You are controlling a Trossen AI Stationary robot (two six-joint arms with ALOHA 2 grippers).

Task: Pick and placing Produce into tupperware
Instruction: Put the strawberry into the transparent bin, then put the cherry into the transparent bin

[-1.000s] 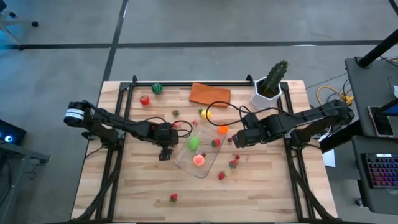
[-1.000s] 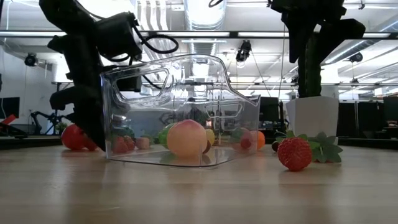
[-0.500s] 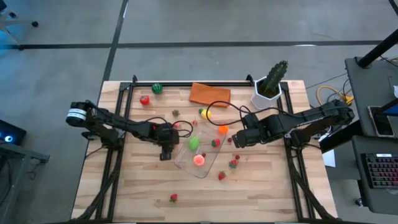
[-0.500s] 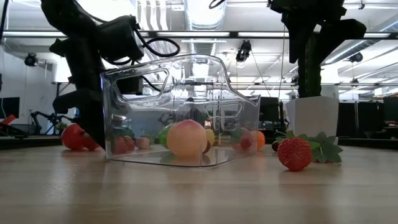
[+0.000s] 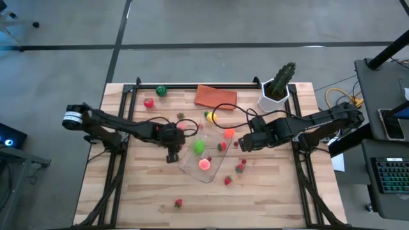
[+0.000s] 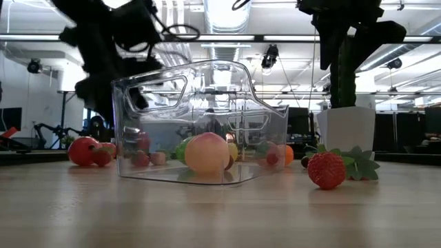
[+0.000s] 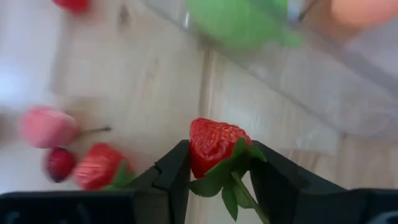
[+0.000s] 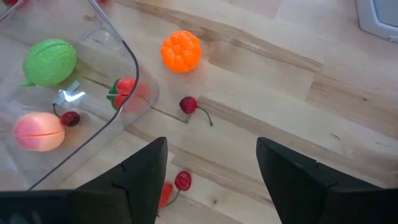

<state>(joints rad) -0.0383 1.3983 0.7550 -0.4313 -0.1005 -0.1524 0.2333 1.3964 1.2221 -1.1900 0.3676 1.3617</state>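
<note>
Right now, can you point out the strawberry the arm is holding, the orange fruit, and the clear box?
strawberry [image 7: 211, 144], left wrist view, its red body.
orange fruit [image 8: 181, 51], right wrist view, middle of its skin.
clear box [image 6: 262, 131], low view, its side wall.

Setting: robotics lab or research workshop, open-plan and industrial. Evidence: butcher-block wooden tabletop [image 5: 128, 191] carried on a black metal frame [image 5: 115, 166], two dark robot arms mounted at its sides; polished grey concrete floor [image 5: 223, 25] marked with dark lines; exposed ceiling with ducting [image 6: 227, 17] and strip lights [image 6: 413, 58]; ceiling-mounted cameras or fixtures [image 6: 270, 55]; a neighbouring desk with a backlit keyboard [image 5: 391, 176]; coiled yellow cable [image 5: 339, 97] on the floor; further equipment stands in the dim background.
</note>
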